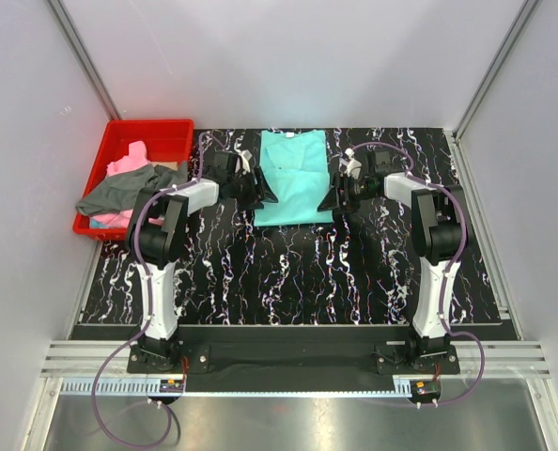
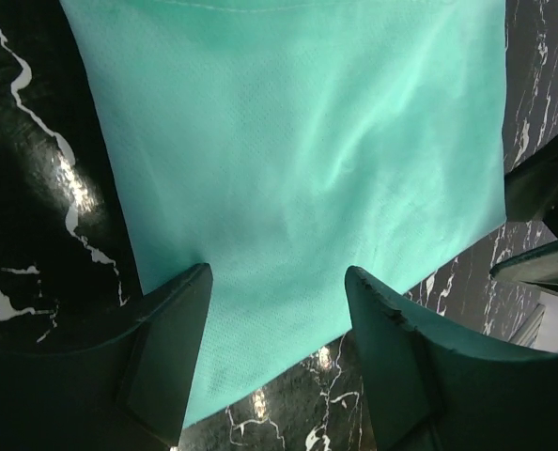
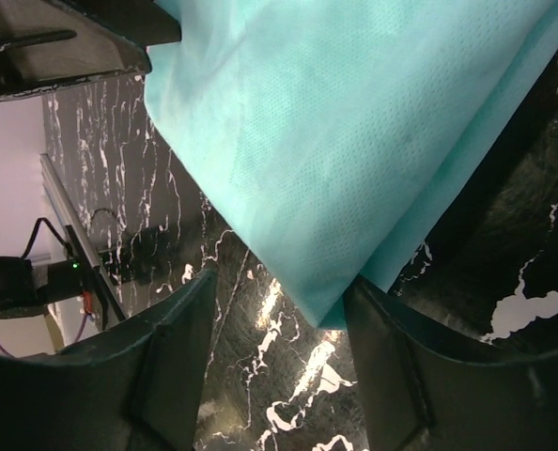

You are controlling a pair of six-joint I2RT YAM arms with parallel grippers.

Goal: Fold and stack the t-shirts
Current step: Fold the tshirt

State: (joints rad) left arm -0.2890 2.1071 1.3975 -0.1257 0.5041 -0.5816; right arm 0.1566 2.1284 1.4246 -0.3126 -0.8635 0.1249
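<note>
A teal t-shirt lies folded into a rough rectangle at the back middle of the black marbled table. My left gripper is at its near left corner and my right gripper at its near right corner. Both stand open, holding nothing. In the left wrist view the teal t-shirt spreads between and beyond the open fingers, its near edge crossing the gap. In the right wrist view the corner of the teal t-shirt ends just by the right finger. A pink t-shirt and a dark grey t-shirt lie crumpled in the bin.
A red plastic bin sits at the table's back left corner, with the grey shirt hanging over its left rim. White walls close in the back and both sides. The arm bases are bolted at the near edge.
</note>
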